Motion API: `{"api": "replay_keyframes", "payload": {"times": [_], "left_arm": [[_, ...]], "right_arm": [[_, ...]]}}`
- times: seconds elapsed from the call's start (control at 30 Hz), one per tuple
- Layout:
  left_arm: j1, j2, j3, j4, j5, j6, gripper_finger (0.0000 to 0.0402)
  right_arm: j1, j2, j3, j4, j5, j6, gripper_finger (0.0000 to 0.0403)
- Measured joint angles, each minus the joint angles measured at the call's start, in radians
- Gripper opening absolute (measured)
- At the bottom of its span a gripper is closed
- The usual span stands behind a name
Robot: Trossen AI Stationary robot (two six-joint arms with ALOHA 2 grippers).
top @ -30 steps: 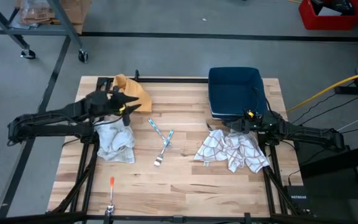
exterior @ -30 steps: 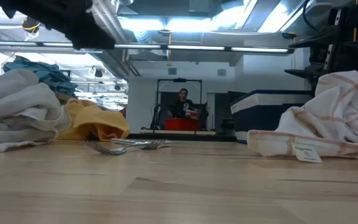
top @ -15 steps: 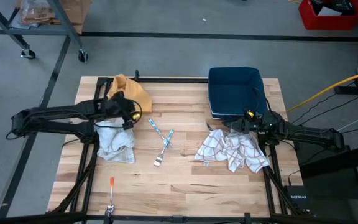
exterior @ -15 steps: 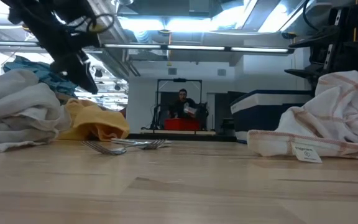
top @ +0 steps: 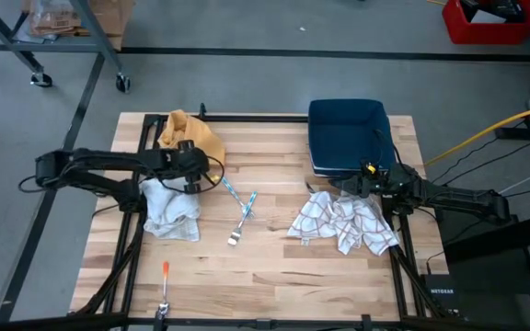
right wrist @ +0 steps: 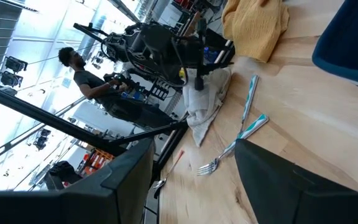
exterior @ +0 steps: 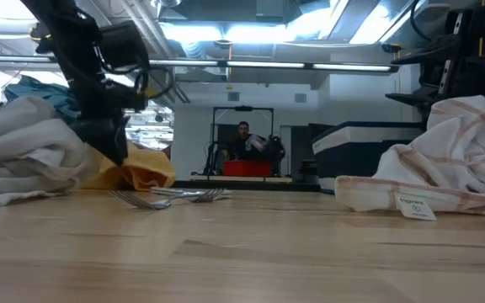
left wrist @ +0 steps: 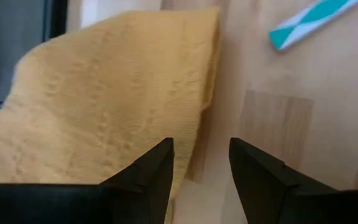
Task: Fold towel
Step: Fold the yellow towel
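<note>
A yellow towel (top: 192,134) lies crumpled at the table's far left, also seen in the low view (exterior: 138,167). My left gripper (top: 195,182) points steeply down at the towel's near right edge (left wrist: 207,93). It is open: one finger (left wrist: 160,160) stands over the yellow cloth and the other (left wrist: 248,160) over bare wood. No touch shows. My right gripper (right wrist: 194,180) waits open and level at the right (top: 343,187), by the far edge of a white checked towel (top: 343,224).
A crumpled white-grey towel (top: 171,208) lies just near of my left gripper. Two teal-handled forks (top: 240,208) are crossed at mid-table. A dark blue bin (top: 349,136) stands at the far right. An orange-handled tool (top: 165,272) lies near the front edge. A person (exterior: 244,140) is in the room beyond.
My left gripper has come down from well above the table almost to the table top beside the yellow towel. It has tipped from nearly level to pointing steeply down, rolling as it went. Its fingers stay open. The towels have not moved.
</note>
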Motion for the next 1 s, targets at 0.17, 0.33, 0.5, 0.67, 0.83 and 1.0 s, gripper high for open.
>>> {"api": "replay_keyframes", "payload": {"times": [0.17, 0.33, 0.5, 0.67, 0.83, 1.0], "left_arm": [[0.000, 0.066, 0.000, 0.052, -0.128, 0.005, 0.0148], [0.001, 0.098, 0.000, 0.106, -0.178, 0.004, 0.0148], [0.001, 0.098, 0.000, 0.103, -0.180, -0.029, 0.0143], [0.001, 0.098, 0.000, 0.103, -0.181, -0.097, 0.0085], [0.001, 0.098, 0.000, 0.104, -0.181, -0.221, 0.0008], [-0.013, 0.088, 0.000, 0.121, -0.164, -0.332, 0.0003]], "right_arm": [[0.000, 0.000, 0.000, 0.000, 0.033, -0.001, 0.0232], [0.000, 0.000, 0.000, 0.000, 0.042, -0.025, 0.0232], [0.000, 0.000, 0.000, 0.000, 0.042, -0.025, 0.0232], [0.000, 0.000, 0.000, 0.000, 0.042, -0.025, 0.0232], [0.000, 0.000, 0.000, 0.000, 0.042, -0.025, 0.0232], [0.000, 0.000, 0.000, 0.008, 0.042, -0.047, 0.0232]]}}
